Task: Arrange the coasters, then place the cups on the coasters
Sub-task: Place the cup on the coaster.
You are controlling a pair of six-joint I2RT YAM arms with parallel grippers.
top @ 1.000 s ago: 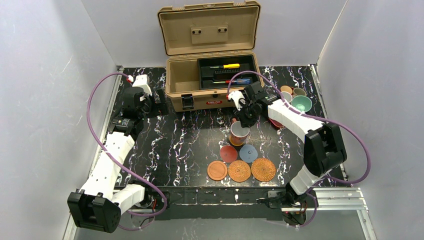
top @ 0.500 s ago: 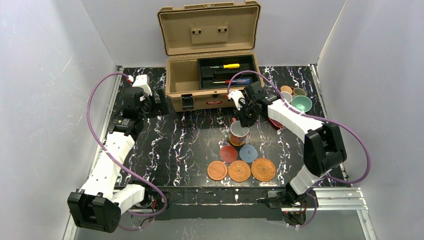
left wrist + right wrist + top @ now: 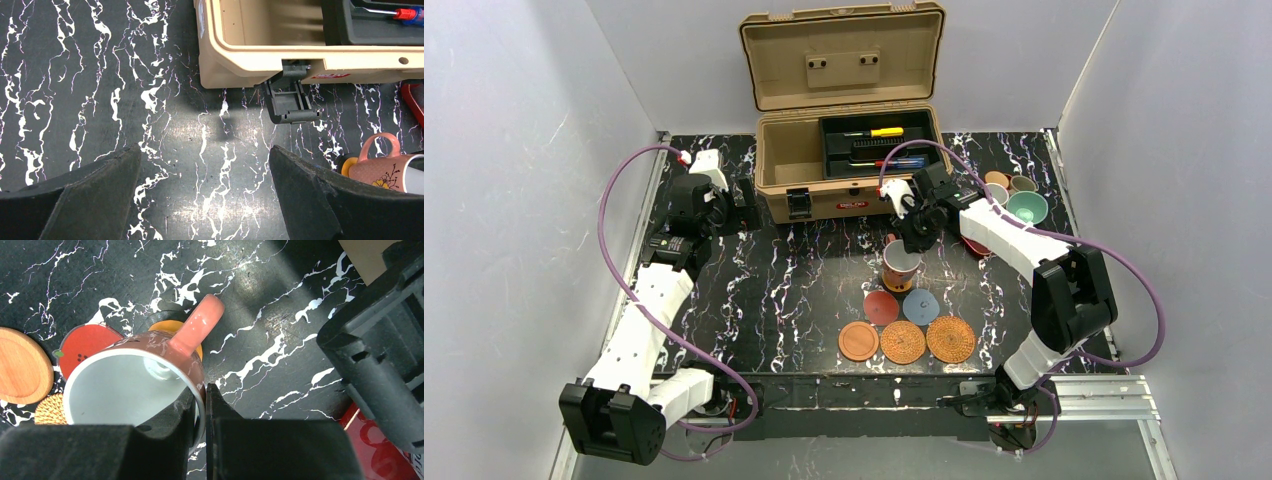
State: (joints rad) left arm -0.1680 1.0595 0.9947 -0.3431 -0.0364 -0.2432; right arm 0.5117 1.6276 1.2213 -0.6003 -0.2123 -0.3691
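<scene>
My right gripper (image 3: 202, 390) is shut on the rim of a reddish mug (image 3: 130, 390) with a white inside, one finger inside it and one outside. The mug (image 3: 901, 265) tilts over the orange coaster (image 3: 172, 326); whether they touch I cannot tell. In front lie a pinkish-red coaster (image 3: 881, 306), a blue-grey one (image 3: 921, 305), a wooden one (image 3: 858, 341) and two woven ones (image 3: 903, 342) (image 3: 950, 339). More cups stand at the back right, among them a teal one (image 3: 1027, 207). My left gripper (image 3: 205, 190) hangs open over bare table by the toolbox, with the mug (image 3: 385, 167) to its right.
An open tan toolbox (image 3: 844, 160) with tools in its black insert stands at the back middle, its front latch (image 3: 290, 100) hanging down. A dark red tray (image 3: 974, 245) lies partly under my right arm. White walls close in both sides.
</scene>
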